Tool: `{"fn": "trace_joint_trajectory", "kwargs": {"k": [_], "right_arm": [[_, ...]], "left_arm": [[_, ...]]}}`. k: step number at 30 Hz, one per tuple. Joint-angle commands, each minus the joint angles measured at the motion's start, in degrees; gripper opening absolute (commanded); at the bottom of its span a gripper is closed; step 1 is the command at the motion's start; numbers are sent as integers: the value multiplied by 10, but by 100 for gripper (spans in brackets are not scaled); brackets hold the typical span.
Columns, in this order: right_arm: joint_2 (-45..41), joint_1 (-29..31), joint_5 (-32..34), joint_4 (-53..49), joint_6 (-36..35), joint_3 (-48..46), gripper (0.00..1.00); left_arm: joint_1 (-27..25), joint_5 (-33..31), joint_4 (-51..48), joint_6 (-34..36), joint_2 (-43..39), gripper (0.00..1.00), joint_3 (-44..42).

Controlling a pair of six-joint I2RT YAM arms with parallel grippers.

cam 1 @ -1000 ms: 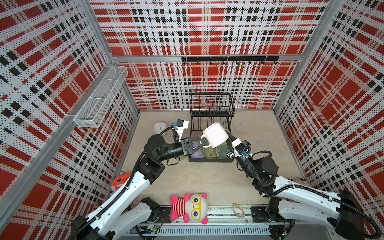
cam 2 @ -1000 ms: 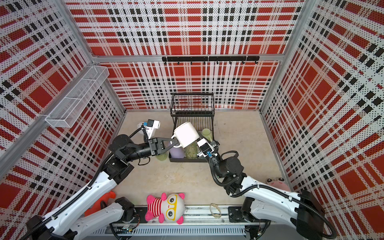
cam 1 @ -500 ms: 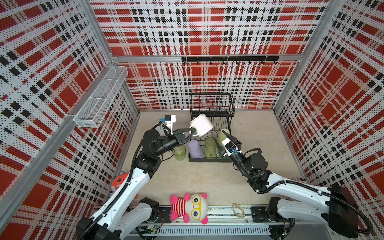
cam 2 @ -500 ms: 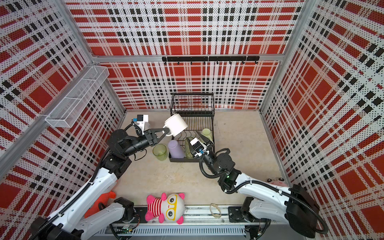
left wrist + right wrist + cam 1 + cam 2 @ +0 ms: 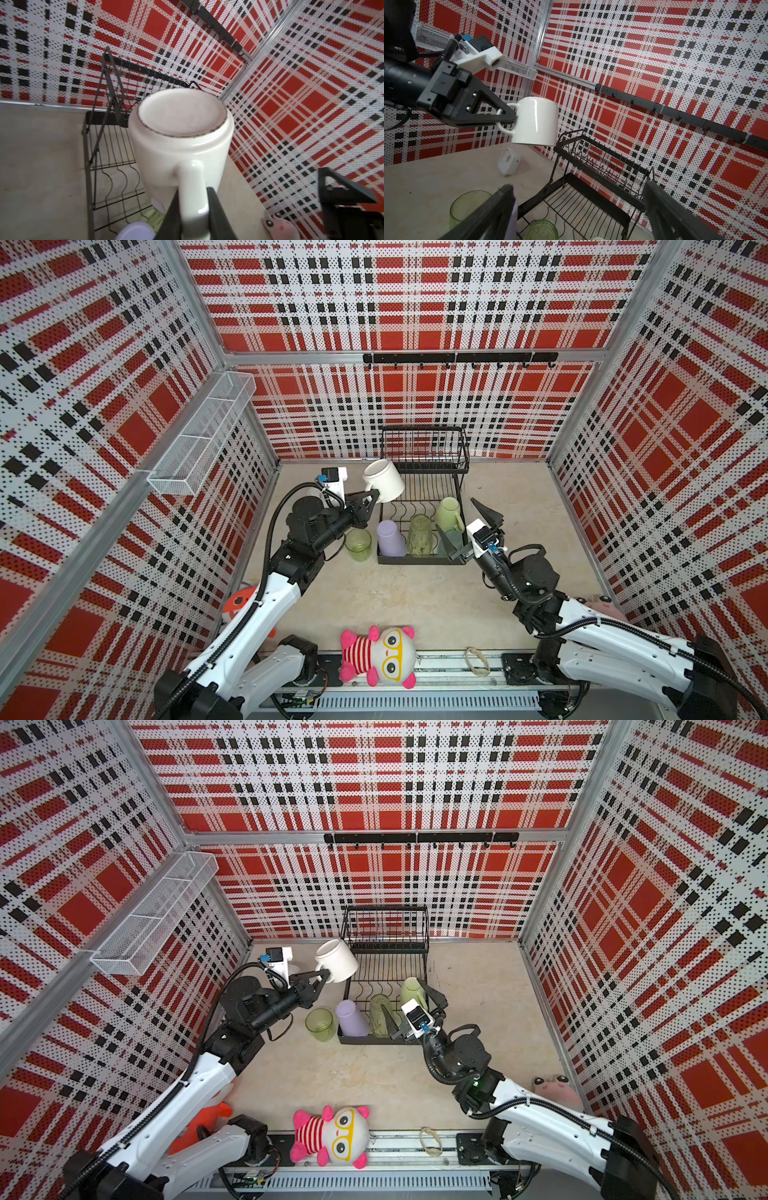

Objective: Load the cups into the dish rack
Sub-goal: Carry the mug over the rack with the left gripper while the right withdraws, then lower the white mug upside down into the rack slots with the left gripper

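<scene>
My left gripper [image 5: 374, 495] is shut on the handle of the white mug [image 5: 384, 486], which hangs bottom-up in the air beside the back left of the black dish rack [image 5: 419, 562]. The left wrist view shows both fingers pinching the handle [image 5: 192, 193]. Upside down on the rack's lower tier stand a lavender tumbler [image 5: 390, 537], a clear green tumbler [image 5: 419, 535] and a pale green mug [image 5: 448, 512]. A second green tumbler [image 5: 358, 544] stands upright on the table left of the rack. My right gripper [image 5: 454, 512] is open and empty at the rack's front right corner.
A white clock [image 5: 508, 164] lies on the table behind the held mug. A pink striped plush [image 5: 378, 655], an orange toy [image 5: 239, 603], a pink plush [image 5: 555, 1090] and a rubber band [image 5: 476, 659] lie along the front. A white mesh shelf [image 5: 199, 443] hangs on the left wall.
My right gripper has opened and moved down a little. My left gripper has carried the white mug down, back and to the left.
</scene>
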Motion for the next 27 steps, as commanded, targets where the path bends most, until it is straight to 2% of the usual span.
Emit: {"fn": "trace_joint_trajectory", "kwargs": {"k": [1, 3, 5, 8, 10, 19, 27], "right_arm": [[-36, -4, 16, -30, 30, -12, 100], [-58, -5, 31, -31, 34, -25, 100], [-82, -7, 44, -30, 41, -35, 100], [-109, -12, 52, -41, 52, -41, 100], [-124, -12, 51, -57, 54, -36, 100], [-153, -13, 49, -102, 47, -13, 100], [-159, -13, 62, -111, 56, -12, 100]], "left_arm": [[6, -55, 40, 162, 36, 0, 16], [8, -59, 22, 214, 64, 0, 24], [20, -43, 27, 227, 82, 0, 17], [50, 61, 80, 197, 106, 0, 1], [55, 95, 100, 193, 119, 0, 0], [48, 91, 69, 273, 176, 0, 30], [34, 92, 136, 305, 252, 0, 41]]}}
